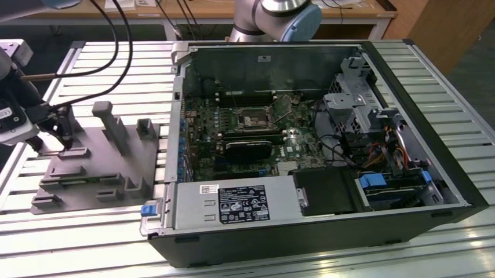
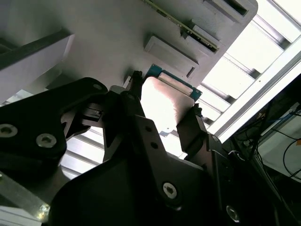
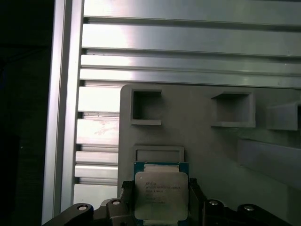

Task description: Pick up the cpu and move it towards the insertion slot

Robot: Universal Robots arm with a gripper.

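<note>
1. looking at the exterior view, the gripper [image 1: 66,139] hangs over the grey tray [image 1: 81,176] at the exterior view's left, well apart from the insertion slot [image 1: 255,120] on the board inside the open pc case [image 1: 309,240].
2. both wrist views give the close-up: the fingers [image 2: 135,96] are clamped on opposite edges of the cpu [image 3: 161,194], just beside a raised, narrow holder on the tray.
3. there's print on the cpu's metal lid and on a black label [image 1: 243,204] in the case, but i can't make either out.
</note>
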